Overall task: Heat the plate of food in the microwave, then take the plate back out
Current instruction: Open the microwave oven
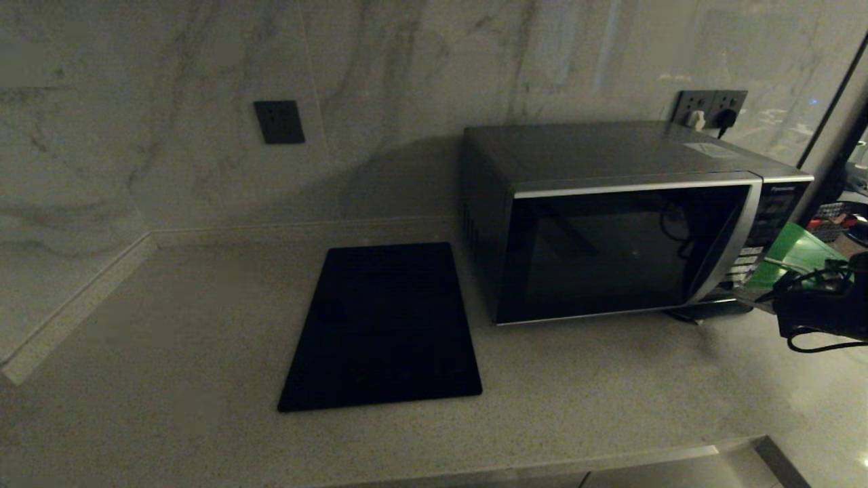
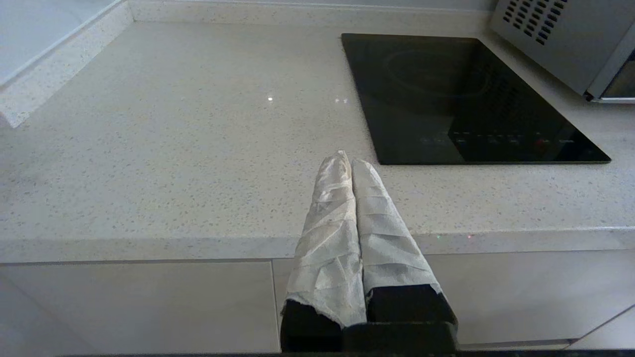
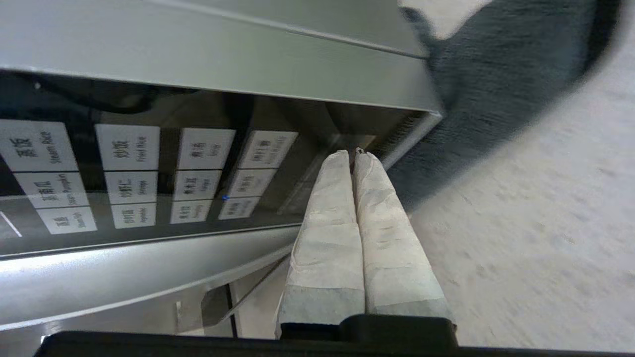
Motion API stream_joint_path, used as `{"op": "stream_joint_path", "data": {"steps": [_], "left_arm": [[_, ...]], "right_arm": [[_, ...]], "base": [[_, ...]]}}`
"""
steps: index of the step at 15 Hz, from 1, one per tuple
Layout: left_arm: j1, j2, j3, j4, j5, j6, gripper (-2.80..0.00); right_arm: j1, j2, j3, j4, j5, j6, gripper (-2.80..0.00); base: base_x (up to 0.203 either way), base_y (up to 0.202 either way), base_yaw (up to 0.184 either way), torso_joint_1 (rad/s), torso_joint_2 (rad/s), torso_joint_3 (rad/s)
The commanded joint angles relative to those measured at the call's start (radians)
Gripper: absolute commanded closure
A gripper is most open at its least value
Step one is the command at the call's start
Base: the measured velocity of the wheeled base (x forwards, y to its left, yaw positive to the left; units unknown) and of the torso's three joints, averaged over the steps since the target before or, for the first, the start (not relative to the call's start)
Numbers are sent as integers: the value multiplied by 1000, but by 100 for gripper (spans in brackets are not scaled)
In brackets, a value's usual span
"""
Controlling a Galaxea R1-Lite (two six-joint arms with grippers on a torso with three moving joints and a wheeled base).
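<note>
Your right gripper (image 3: 353, 157), jaws pressed together and empty, sits at the button panel (image 3: 149, 173) of the microwave (image 1: 610, 224), whose door looks closed. Press one button squarely with the tips. Plate of food isn't visible. Left gripper (image 2: 346, 163), jaws together, idles over the surface (image 2: 173, 148).

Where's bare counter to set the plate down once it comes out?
Bare countertop runs from the left wall ledge to the black cooktop, with a strip along the front edge ahead of the closed microwave. The right end is crowded: the right gripper, closed, sits at the button panel. The left gripper hangs closed off the front edge.
</note>
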Motion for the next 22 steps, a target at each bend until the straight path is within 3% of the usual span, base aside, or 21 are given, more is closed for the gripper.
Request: {"op": "stream_joint_path", "data": {"steps": [1,22], "left_arm": [[0,0,0,0,1,0,0],[0,2,0,0,1,0,0]], "right_arm": [[4,16,-6,-12,14,6,0],[55,41,-75,-15,15,33,0]], "base": [[0,0,0,0,0,0],[0,0,0,0,0,0]]}}
